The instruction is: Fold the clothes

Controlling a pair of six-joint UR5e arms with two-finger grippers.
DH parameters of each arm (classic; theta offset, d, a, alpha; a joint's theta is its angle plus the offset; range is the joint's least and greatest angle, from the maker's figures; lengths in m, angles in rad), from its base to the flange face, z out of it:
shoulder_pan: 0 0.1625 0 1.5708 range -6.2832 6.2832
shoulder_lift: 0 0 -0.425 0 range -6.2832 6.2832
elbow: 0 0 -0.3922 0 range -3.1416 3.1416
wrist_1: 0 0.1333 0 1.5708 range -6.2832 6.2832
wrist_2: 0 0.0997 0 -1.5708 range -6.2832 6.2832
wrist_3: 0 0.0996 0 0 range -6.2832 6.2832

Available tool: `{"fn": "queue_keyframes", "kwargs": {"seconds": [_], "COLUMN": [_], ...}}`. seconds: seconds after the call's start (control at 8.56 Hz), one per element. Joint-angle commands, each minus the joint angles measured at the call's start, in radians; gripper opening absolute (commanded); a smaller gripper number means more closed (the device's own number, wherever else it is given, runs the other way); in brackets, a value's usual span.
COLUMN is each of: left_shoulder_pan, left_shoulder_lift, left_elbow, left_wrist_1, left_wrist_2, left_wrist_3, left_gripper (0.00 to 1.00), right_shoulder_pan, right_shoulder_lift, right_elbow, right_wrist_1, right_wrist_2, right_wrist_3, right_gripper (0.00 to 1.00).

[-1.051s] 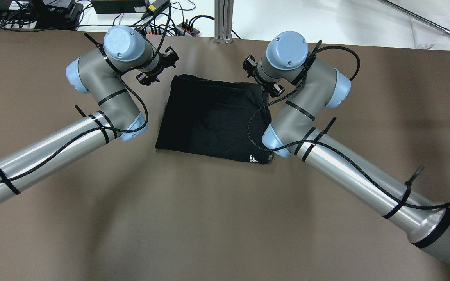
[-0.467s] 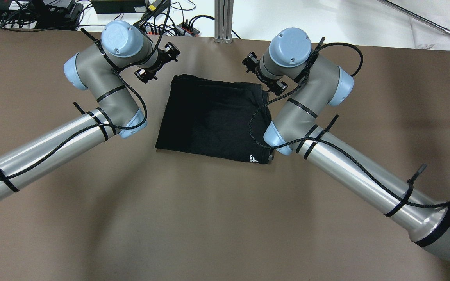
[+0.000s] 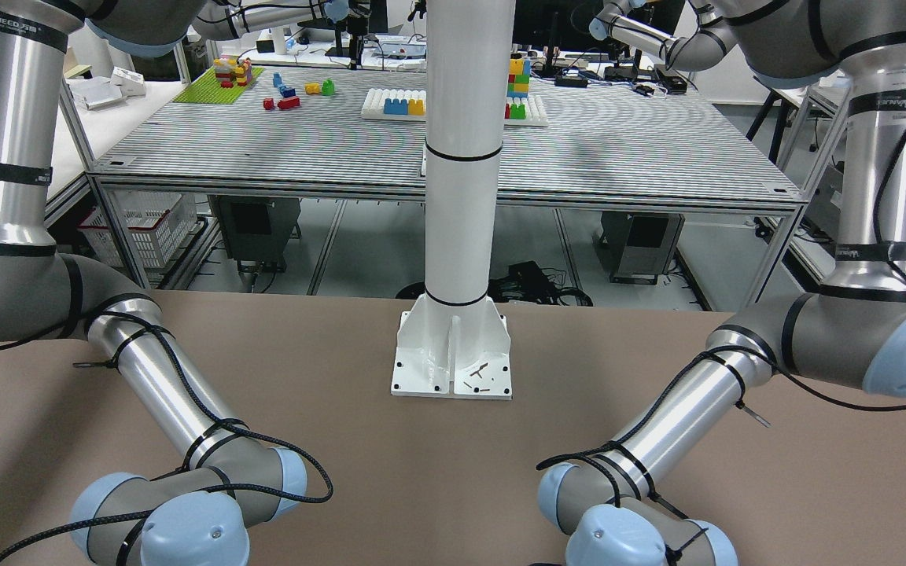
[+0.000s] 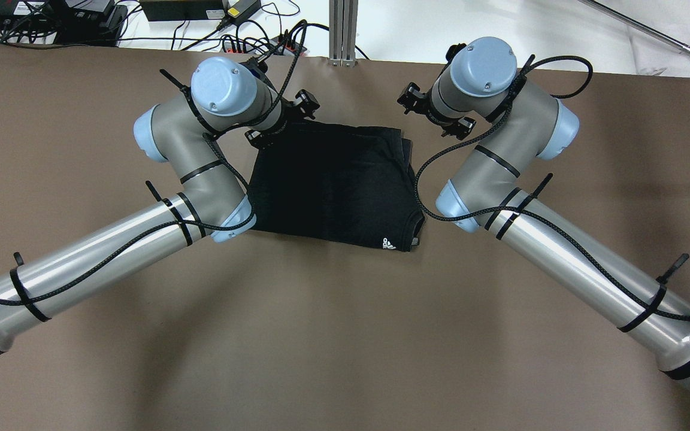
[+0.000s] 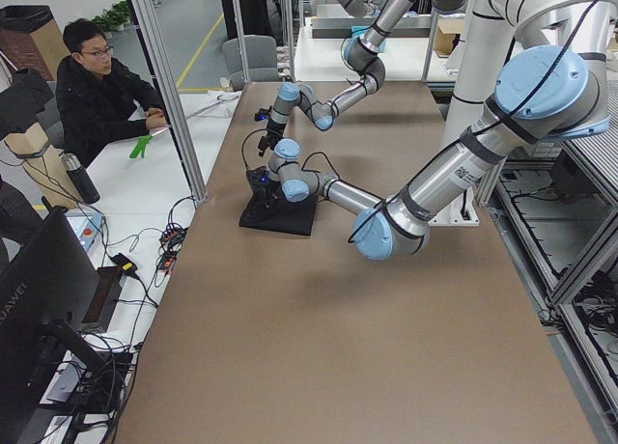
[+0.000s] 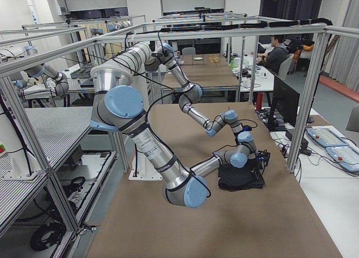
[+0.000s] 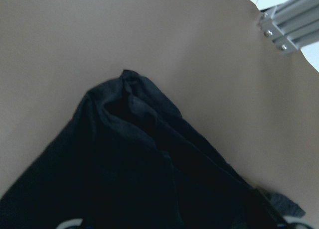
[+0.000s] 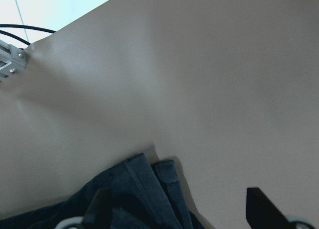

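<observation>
A black folded garment [image 4: 333, 179] with a small white logo [image 4: 388, 243] lies flat on the brown table [image 4: 345, 335] between the arms. It also shows in the left view [image 5: 280, 212] and the right view [image 6: 241, 176]. My left gripper [image 4: 280, 120] is open and empty over the garment's far left corner [image 7: 124, 109]. My right gripper [image 4: 435, 112] is open and empty just past the far right corner [image 8: 144, 184], with its fingers [image 8: 99, 209] apart above the table. In the front-facing view both grippers and the garment are out of view.
An aluminium post [image 4: 343, 30] and cables with power strips [image 4: 249, 36] sit at the table's far edge. The white pillar base [image 3: 453, 354] stands on the table's robot side. An operator [image 5: 97, 87] sits beyond the far edge.
Both arms have swung to the right. The left gripper has come over the garment's far left corner. The right gripper has moved off the far right corner. The garment has not moved.
</observation>
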Motion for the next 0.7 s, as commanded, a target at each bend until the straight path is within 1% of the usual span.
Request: {"fn": "queue_keyframes", "kwargs": {"seconds": [0.0, 0.12, 0.23, 0.35, 0.47, 0.58], "left_shoulder_pan": [0.028, 0.028, 0.022, 0.015, 0.015, 0.013], "left_shoulder_lift": [-0.065, -0.078, -0.098, -0.142, -0.159, -0.163], "left_elbow": [0.109, 0.197, 0.263, 0.31, 0.357, 0.413], "left_wrist_1": [-0.061, -0.16, -0.214, -0.218, -0.238, -0.315], "left_wrist_2": [0.059, 0.082, 0.084, 0.1, 0.125, 0.148], "left_wrist_3": [0.062, 0.069, 0.07, 0.072, 0.072, 0.072], "left_gripper": [0.95, 0.95, 0.94, 0.95, 0.95, 0.95], "right_shoulder_pan": [0.017, 0.017, 0.017, 0.017, 0.017, 0.017], "right_shoulder_lift": [-0.022, -0.032, -0.046, -0.058, -0.074, -0.092], "right_elbow": [-0.001, 0.001, 0.001, 0.001, 0.001, 0.001], "right_wrist_1": [0.0, 0.003, 0.003, 0.005, 0.011, 0.038], "right_wrist_2": [0.005, 0.005, 0.005, 0.001, -0.002, -0.003], "right_wrist_3": [-0.024, -0.029, -0.03, -0.032, -0.033, -0.033], "right_gripper": [0.95, 0.95, 0.95, 0.95, 0.95, 0.95]}}
